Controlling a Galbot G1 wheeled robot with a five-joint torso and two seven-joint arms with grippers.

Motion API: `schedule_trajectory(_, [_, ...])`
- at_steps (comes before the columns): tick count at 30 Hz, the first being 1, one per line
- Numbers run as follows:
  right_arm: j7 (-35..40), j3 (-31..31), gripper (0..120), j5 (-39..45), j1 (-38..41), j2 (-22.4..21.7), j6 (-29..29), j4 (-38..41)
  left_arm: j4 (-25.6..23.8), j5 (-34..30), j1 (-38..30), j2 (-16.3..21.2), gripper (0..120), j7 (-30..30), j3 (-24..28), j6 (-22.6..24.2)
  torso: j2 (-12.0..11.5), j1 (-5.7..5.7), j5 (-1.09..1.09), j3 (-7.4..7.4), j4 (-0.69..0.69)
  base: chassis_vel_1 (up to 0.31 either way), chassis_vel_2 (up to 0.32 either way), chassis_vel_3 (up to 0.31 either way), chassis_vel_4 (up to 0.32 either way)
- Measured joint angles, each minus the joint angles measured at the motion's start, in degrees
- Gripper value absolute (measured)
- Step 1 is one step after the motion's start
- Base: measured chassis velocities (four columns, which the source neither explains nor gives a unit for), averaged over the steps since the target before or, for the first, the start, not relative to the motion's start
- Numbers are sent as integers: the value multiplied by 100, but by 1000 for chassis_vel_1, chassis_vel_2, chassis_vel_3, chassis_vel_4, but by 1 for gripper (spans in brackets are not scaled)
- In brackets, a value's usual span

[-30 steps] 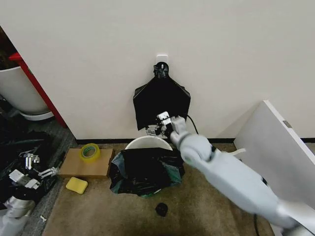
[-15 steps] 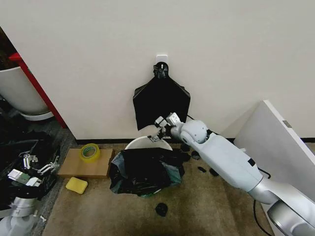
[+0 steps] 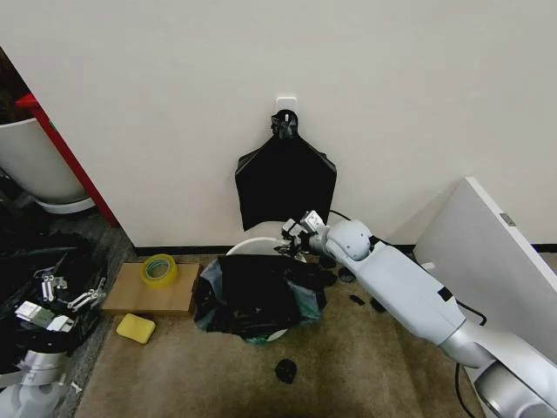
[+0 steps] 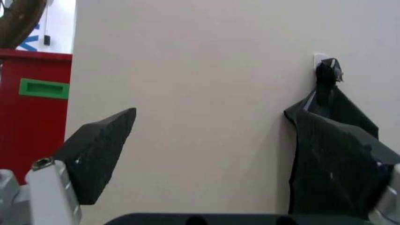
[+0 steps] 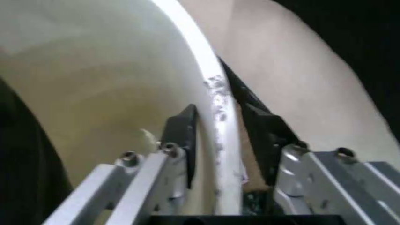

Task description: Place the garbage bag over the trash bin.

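Note:
The trash bin is a round white bucket standing on the carpet by the wall. The crinkled black garbage bag hangs over its front and sides, leaving the rear rim bare. My right gripper is at that rear rim. In the right wrist view my right gripper straddles the white rim, one finger inside the bin and the other outside, closed narrowly on it. My left gripper is raised at the far left, away from the bin, its fingers spread wide and holding nothing.
Flat black bags hang from a wall hook just above the bin. Left of the bin lie a cardboard sheet, a tape roll and a yellow sponge. A black scrap lies in front. A white board leans at the right.
My right gripper has dropped from in front of the hanging bags onto the bin's rear rim. The bag and bin shifted slightly. The left arm barely moved.

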Motion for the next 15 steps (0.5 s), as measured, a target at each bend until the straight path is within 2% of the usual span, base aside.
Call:
schedule_trajectory(1, [0,0,22,0,0,0,0,0,0,0,0,0,100,0,0,0,0,0,0,0,0,0,0,0,0])
schedule_trajectory(6, [531,-12,5,532,-321,-155,-22,438,-23,39,-4,6,100,-73,0,-3,0,0,3,0,-1,0,0,0,0])
schedule_trajectory(9, [1015,-10,3,943,-479,-261,-21,667,-24,51,-4,10,100,-99,0,-8,1,0,3,-1,0,0,0,0,0])
schedule_trajectory(13, [3150,-27,3,2403,-884,-449,-24,1274,-55,166,-12,-12,100,-288,30,-30,1,0,3,0,-1,0,0,0,0])
schedule_trajectory(15, [4712,137,3,3530,-1249,-502,48,1793,-137,350,-12,-87,100,-580,78,-40,1,0,0,0,2,0,0,0,0])
